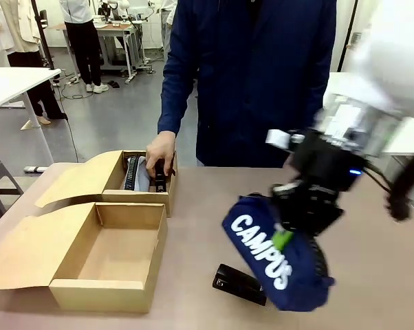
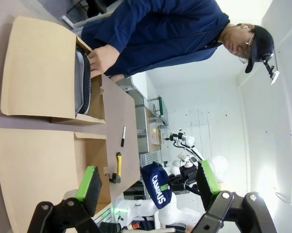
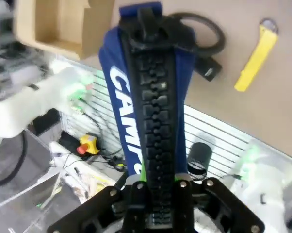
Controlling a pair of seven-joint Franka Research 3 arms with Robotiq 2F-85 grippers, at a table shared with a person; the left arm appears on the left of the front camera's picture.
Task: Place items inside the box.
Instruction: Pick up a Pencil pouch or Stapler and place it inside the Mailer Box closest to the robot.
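My right gripper is shut on a navy zippered pouch printed "CAMPUS", held tilted above the table at the right. In the right wrist view its zipper runs up from my gripper. Under the pouch a black stapler lies on the table. A yellow utility knife lies farther off, and a marker pen beyond it. The near cardboard box stands open at the left. My left gripper is open with nothing between its green pads.
A second open cardboard box stands behind the near one, with a grey zippered case inside. The person's hand rests in it on a black object. Both boxes' lids lie open to the left.
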